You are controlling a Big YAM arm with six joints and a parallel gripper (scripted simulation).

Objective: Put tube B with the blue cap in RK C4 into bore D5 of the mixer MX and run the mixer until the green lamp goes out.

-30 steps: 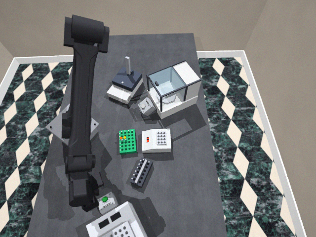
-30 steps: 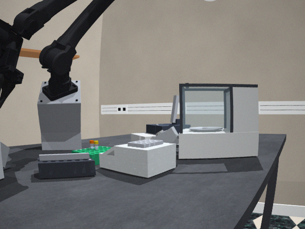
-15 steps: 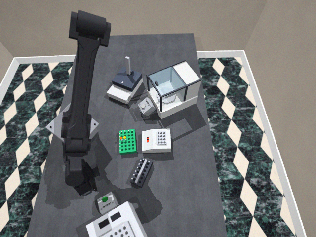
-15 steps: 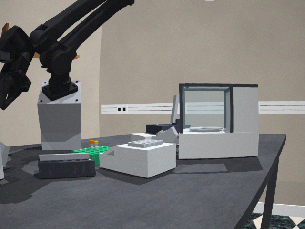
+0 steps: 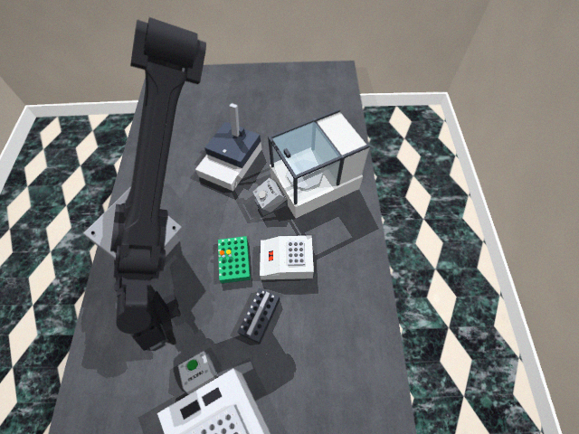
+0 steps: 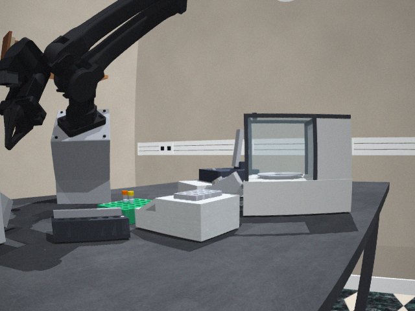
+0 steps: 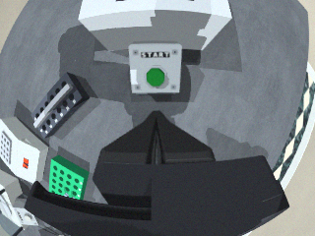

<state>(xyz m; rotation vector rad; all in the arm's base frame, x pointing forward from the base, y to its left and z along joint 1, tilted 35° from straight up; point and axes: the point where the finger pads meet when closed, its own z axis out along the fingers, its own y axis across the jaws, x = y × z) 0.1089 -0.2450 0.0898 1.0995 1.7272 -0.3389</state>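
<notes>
Right, end effector (image 7: 157, 118) is sitting fully shut, fingers pressed together into one blunt wedge, holding nothing. It is hanging over the counter (image 5: 327, 350) at the lower left of the top view, just beside the mixer MX (image 5: 174, 417), whose body is running off the bottom edge.

Key relation: in the wrist view the green START key (image 7: 156, 77) is lying straight above the fingertips, upper centre of the frame, on the same line as the seam between the fingers. So the end effector's long axis is pointing almost dead at the key, and the two are apart, with grey counter showing between them. I'm reading this as the press step: drive along the tool axis, shut tips acting as the poker, little or no sideways correction needed.

Tube B: not showing anywhere. The tube rack RK (image 5: 233, 259) is carrying only an orange-capped tube (image 5: 222, 252) and a yellow-capped tube (image 5: 228, 251); no blue cap there. The mixer's bore grid is mostly getting cropped by the frame edge, so I'm assuming the tube is in D5 but cannot confirm that or its depth.

Risk: mixer is not fixed down, so a hard or off-axis push is likely shoving or tipping it
</notes>
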